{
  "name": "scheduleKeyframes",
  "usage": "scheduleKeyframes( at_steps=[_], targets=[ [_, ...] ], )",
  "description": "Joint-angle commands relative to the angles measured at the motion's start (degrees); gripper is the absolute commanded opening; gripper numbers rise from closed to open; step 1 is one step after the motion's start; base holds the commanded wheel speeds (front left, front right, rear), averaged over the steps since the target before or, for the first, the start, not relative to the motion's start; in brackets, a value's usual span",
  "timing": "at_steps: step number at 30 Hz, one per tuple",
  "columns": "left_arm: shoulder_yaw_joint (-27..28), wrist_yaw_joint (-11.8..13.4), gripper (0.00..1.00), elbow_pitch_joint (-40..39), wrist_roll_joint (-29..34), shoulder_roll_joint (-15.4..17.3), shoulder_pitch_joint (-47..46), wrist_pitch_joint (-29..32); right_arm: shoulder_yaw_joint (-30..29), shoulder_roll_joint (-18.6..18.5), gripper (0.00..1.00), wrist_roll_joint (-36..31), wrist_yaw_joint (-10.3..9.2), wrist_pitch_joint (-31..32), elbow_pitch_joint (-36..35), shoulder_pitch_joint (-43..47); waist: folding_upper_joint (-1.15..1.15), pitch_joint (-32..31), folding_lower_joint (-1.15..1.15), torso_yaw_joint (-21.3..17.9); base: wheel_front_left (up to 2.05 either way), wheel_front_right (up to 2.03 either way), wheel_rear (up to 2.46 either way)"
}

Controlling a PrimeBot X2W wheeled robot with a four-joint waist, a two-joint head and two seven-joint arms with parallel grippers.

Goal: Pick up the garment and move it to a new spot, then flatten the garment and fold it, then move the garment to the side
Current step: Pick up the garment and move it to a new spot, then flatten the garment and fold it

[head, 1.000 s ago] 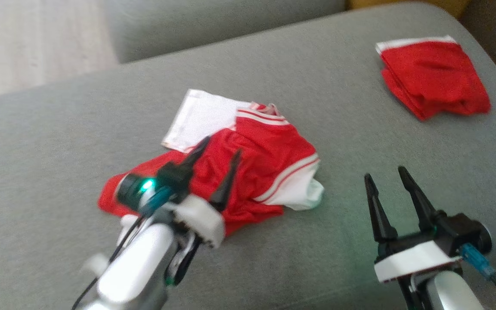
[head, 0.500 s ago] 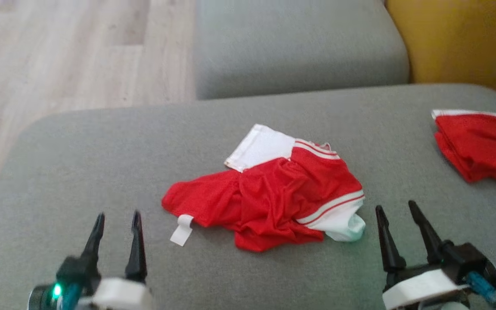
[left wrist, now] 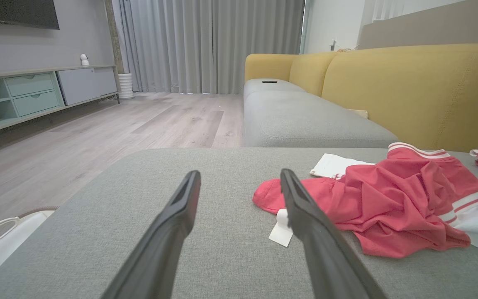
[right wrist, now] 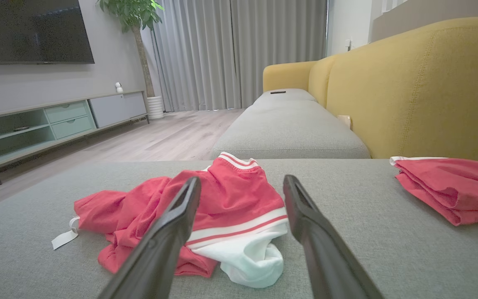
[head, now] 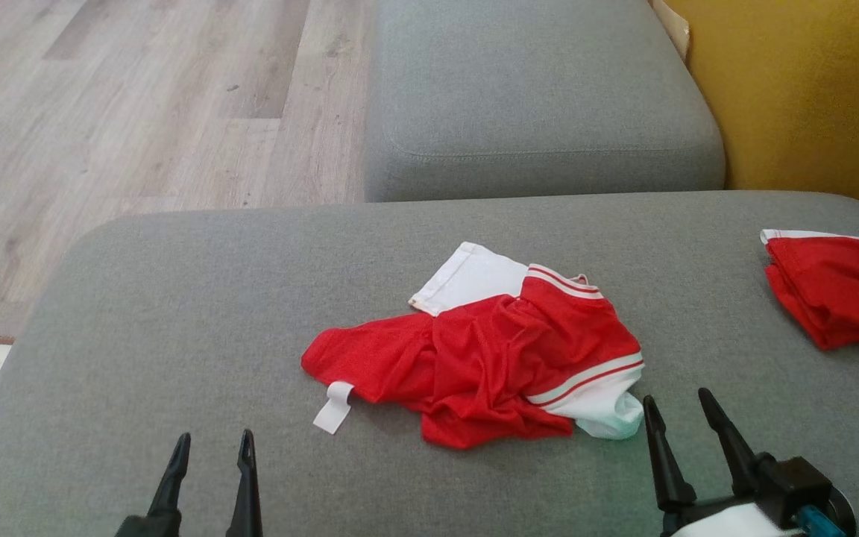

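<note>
Both claws stood wide open and empty: the left gripper (head: 215, 436) and the right gripper (head: 675, 397) had hold of nothing and touched no cloth. The garment (head: 489, 358), a red jersey piece with white panels, lay crumpled about the middle of the grey cushion (head: 176, 298) beneath it, a white tag (head: 332, 406) trailing from its left end. The cloth looked thin and limp, so it was probably light, likely to sag and bunch when lifted, and perhaps a little slick between hard fingers. The striped hem (head: 586, 373) at its right side, or the raised folds in its middle, seemed the surest places to pinch, since doubled cloth gives more to bite on. The right gripper sat just on the robot's side of the garment's white right corner, while the left was well apart from it, off its left end. Each pointed forward past the garment, held low and almost level. A folded red piece (head: 832, 298) lay well to the garment's right.
</note>
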Motion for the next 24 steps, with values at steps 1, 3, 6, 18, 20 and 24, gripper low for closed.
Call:
scheduleKeyframes(
  at_steps=[1, 3, 6, 18, 20, 24],
  targets=[
    [2.39, -0.38, 1.0, -2.07, 0.69, -0.65, -2.64, -0.44, 1.28, -0.11, 1.0, -0.46, 0.37, -0.36, -1.56, -1.89, 0.0, -0.08, 0.0, -0.02, 0.0, 0.0, 0.0],
    [2.84, -0.86, 1.0, -2.0, 1.08, -0.94, -2.66, -0.44, 1.33, -0.05, 1.0, -0.37, 0.37, -0.36, -1.44, -1.84, 0.0, -0.16, 0.0, -0.09, 0.0, 0.0, 0.0],
    [3.38, -1.55, 1.0, -1.89, 1.76, -1.22, -2.74, -0.45, 1.22, 0.02, 1.0, -0.29, 0.37, -0.36, -1.32, -1.98, 0.0, -0.3, 0.0, -0.24, 0.0, 0.0, 0.0],
    [3.7, -2.8, 1.0, -1.81, 3.11, -2.04, -2.42, -0.45, 1.11, 0.14, 1.0, -0.34, 0.37, -0.36, -1.25, -1.62, 0.0, -0.8, 0.0, -0.41, 0.0, 0.0, 0.0],
    [3.76, -2.97, 1.0, -1.65, 3.09, -2.13, -2.46, -0.45, 1.06, 0.15, 1.0, -0.44, 0.37, -0.36, -1.32, -1.54, 0.0, -0.88, 0.0, -0.39, 0.0, 0.0, 0.0],
    [3.83, -3.26, 1.0, -1.53, 3.17, -2.26, -2.41, -0.45, 1.03, 0.15, 1.0, -0.46, 0.37, -0.36, -1.37, -1.39, 0.0, -1.06, 0.0, -0.38, 0.0, 0.0, 0.0]
  ],
)
